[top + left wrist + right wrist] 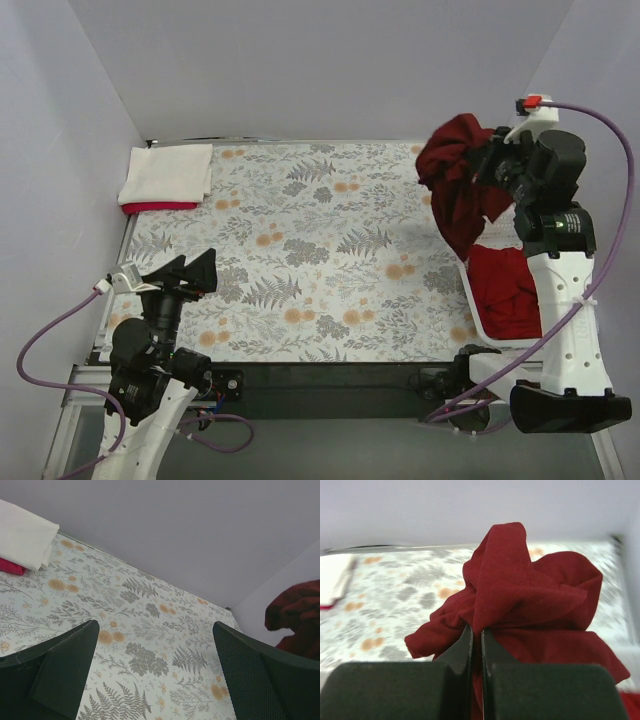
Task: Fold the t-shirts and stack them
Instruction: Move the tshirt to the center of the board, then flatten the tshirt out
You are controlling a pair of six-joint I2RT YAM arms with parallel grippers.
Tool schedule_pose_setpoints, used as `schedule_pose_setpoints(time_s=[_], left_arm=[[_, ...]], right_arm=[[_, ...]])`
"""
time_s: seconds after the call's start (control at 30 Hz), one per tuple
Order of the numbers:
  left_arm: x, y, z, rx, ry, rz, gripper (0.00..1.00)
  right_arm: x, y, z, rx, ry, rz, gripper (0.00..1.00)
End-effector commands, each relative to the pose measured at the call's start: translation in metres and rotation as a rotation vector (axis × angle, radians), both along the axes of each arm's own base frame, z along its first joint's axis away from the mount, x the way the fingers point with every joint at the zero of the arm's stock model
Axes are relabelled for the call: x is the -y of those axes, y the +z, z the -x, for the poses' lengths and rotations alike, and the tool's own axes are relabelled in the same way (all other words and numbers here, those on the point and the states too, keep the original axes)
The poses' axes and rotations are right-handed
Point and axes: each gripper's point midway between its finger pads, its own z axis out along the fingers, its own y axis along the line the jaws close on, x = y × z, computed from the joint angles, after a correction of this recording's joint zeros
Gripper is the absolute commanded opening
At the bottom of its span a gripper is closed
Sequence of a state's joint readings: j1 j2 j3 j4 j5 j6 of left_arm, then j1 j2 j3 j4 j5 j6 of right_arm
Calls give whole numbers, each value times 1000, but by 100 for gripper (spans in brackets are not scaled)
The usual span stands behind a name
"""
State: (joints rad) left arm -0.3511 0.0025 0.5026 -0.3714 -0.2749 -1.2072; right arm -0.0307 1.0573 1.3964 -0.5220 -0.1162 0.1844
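While the right gripper (476,630) is clamped tight on a bunched fold of a dark maroon t-shirt (530,595), the shirt hangs in the air just above the far end of the white basket (472,305), with its loose bulk drooping on the basket's table side. More red shirts (505,290) lie crumpled inside the basket, below the hanging one. Well apart from the basket, at the far corner across the floral table (300,240), sits a folded stack: cream-white shirt (165,172) on top, brighter red shirt (158,207) showing as a strip underneath. Left gripper (155,675) hovers over the near edge of the table on the side opposite the basket, jaws spread wide, nothing between them. Handling guess: light, limp cotton with no stiffness, so it will sag and twist from a single pinch point; not fragile, not slippery. The current grip is mid-cloth on a wad, fine for carrying but poor for folding. Better holds, I judge, are the two shoulders or the two hem corners, one per gripper, once the shirt lies flat on the table beside the basket. Which edge is which can't be told from the wad.
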Motion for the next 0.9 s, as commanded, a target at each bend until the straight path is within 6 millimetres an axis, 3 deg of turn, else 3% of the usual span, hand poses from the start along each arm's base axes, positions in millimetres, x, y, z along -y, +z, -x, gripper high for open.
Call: schedule_pose_setpoints(time_s=[0.0,0.03,0.1,0.13,0.2,0.23,0.33,0.37,0.4,0.47,0.5,0.6,0.63,0.7,0.87], left_arm=[[3,4,2,22,-21,-18,97],[5,-1,-2,-5,-23,-28,97],[7,-2,-3,-13,-29,-33,97],[8,-4,-5,-22,-33,-37,97],[10,-9,-9,-47,-40,-47,97],[13,-12,-11,-62,-49,-52,98],[16,-16,-15,-87,-59,-63,98],[18,-17,-16,-94,-66,-67,98],[20,-22,-20,-121,-70,-76,98],[24,-26,-23,-145,-87,-87,98],[28,-33,-28,-185,-96,-107,98],[39,-45,-35,-248,-145,-137,98],[44,-55,-40,-292,-163,-155,98],[53,-63,-42,-325,-210,-164,98],[73,-108,-54,-532,-274,-141,98]], right_arm=[[-77,75,3,233,293,4,1],[-108,78,12,245,391,1,1],[-139,76,17,256,483,-19,1],[-162,72,29,250,552,-37,10],[-185,45,32,201,606,-42,40],[-200,34,39,177,642,-40,69],[-212,-30,43,43,641,-4,86],[-209,-43,44,21,628,1,87],[-205,-78,46,-46,614,20,86],[-193,-102,47,-79,563,47,84],[-187,-134,51,-138,552,77,84],[-177,-166,56,-180,534,120,81],[-178,-186,63,-218,564,131,79],[-183,-199,67,-223,607,129,77],[-196,-243,76,-286,695,130,76]])
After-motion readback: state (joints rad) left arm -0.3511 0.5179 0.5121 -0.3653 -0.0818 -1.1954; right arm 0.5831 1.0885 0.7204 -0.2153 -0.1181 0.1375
